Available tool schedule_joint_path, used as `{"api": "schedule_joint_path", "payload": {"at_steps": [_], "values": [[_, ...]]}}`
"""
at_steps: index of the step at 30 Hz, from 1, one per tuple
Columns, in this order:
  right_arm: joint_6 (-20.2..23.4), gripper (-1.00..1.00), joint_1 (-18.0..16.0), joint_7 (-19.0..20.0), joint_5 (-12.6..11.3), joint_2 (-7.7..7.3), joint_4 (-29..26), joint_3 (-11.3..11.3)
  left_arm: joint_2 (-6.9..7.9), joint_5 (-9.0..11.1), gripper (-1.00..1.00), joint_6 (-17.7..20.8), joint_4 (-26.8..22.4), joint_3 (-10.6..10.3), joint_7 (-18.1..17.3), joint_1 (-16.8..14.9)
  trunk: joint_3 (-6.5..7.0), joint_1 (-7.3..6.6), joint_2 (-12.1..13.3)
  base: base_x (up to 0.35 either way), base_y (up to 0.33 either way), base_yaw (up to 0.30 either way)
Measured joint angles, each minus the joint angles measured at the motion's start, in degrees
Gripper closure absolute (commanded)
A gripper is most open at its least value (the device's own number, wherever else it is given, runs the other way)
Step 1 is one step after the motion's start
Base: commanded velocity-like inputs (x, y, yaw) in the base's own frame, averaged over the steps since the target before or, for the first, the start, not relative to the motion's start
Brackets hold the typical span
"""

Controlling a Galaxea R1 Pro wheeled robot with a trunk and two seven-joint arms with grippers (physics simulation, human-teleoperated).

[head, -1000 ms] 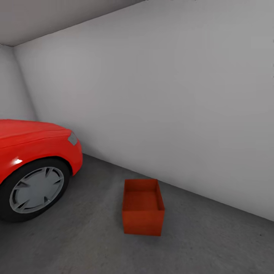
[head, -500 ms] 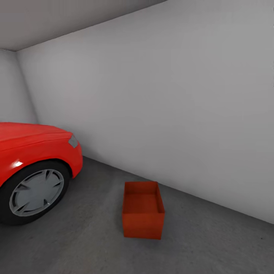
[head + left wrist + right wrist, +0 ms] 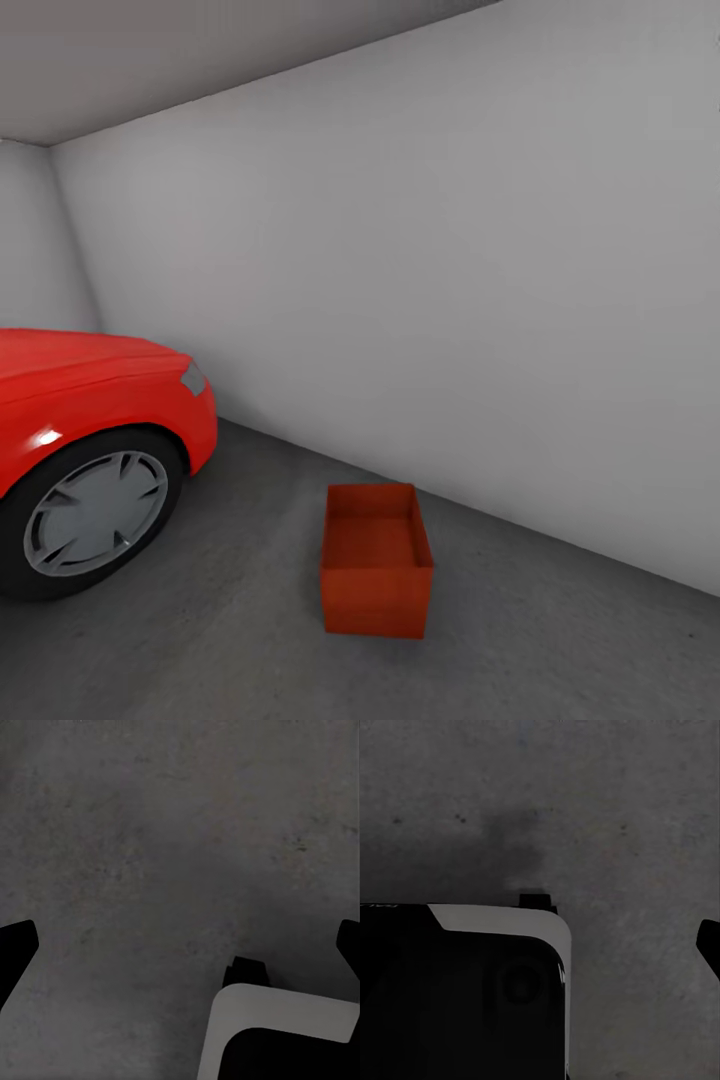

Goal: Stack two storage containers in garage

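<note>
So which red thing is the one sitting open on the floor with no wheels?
The red-orange rectangular lidless storage container, standing upright on the grey concrete floor near the white wall. The shiny red car has a wheel.

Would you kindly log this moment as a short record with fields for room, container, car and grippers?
room: garage, white wall, grey concrete floor
container: one red-orange storage container, open-topped, nothing visible inside, upright on the floor near the wall
car: red car, front wheel showing, apart from the container
grippers: left gripper fingers wide apart over bare floor; right gripper state unclear
</note>
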Motion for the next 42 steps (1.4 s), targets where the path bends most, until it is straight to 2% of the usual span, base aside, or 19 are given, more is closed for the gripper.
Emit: {"api": "schedule_joint_path", "payload": {"at_steps": [18, 42], "values": [[0.0, -1.00, 0.0, 0.0, 0.0, 0.07, 0.0, 0.0, 0.00, 0.0, -1.00, 0.0, 0.0, 0.0, 0.0, 0.0, 1.40, 0.00, 0.0, 0.000, 0.000, 0.000], [0.6, -1.00, 0.0, -0.7, 0.5, -0.29, -0.1, 0.5, 0.00, 0.0, -1.00, 0.0, 0.0, 0.0, 0.0, 0.0, 1.50, 0.00, 0.0, 0.000, 0.000, 0.000]]}}
